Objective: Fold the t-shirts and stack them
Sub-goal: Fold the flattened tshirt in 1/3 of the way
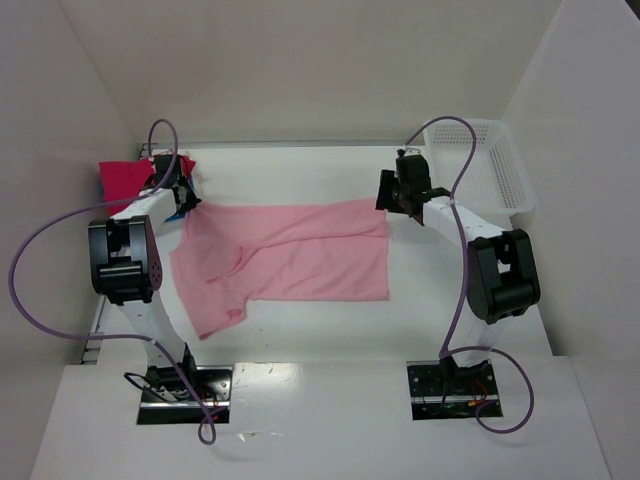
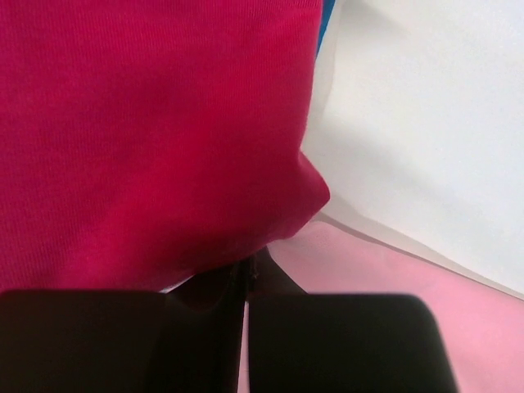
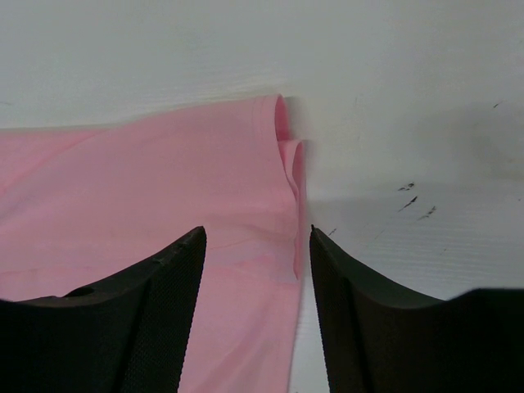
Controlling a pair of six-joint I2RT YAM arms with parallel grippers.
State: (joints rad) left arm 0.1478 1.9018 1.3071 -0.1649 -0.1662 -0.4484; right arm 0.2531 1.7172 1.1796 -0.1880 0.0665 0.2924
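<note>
The left gripper [image 1: 183,203] was closed at the ten-o'clock corner of the light pink t-shirt [image 1: 300,262], spread mid-table; whether it pinched cloth was unclear. The right gripper [image 3: 258,246] stood open and empty astride the two-o'clock corner. A fold was starting; next, probably, the right closes and both soon open again.

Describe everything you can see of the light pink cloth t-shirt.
The light pink t-shirt is soft cloth, lying spread sideways on the white table, wrinkled, one sleeve pointing toward the near edge. The open right gripper straddles its far right hemmed corner; the shut left gripper sits at its far left corner.
</note>
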